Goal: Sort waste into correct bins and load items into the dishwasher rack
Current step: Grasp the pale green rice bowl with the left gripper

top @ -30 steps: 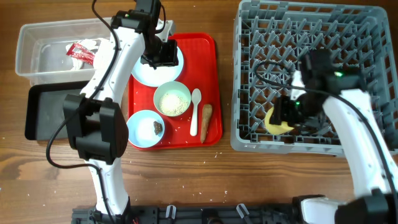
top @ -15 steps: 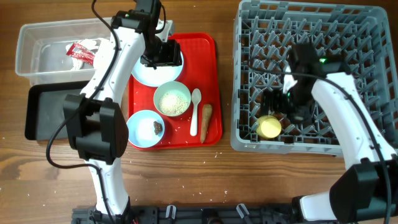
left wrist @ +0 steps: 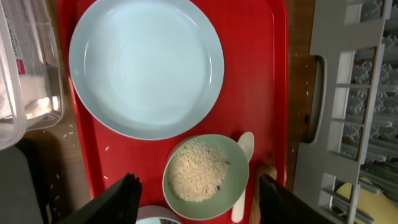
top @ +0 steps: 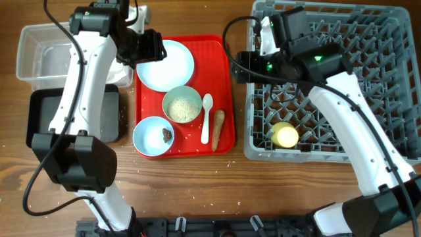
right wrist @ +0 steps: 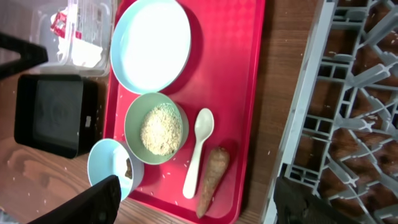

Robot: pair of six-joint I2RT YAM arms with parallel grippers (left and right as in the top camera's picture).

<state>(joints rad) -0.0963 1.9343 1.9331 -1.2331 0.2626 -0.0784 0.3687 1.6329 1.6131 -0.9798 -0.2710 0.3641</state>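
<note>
Left gripper [left wrist: 199, 183] hangs spread and empty beside the large round pale blue plate [left wrist: 146, 65], right gripper [right wrist: 198, 183] open wider at the grey pegged plastic rack [top: 309, 154] edge.

The desk is a brown wooden top [top: 197, 187], its grain running from the left edge to the right edge in streaks of lighter and darker brown. Near the front left corner the grain swirls into a darker patch [top: 20, 179]. A black bar [top: 217, 227] lies along the front edge. The light is even, and the shadows on the wood are short and soft-edged.
</note>
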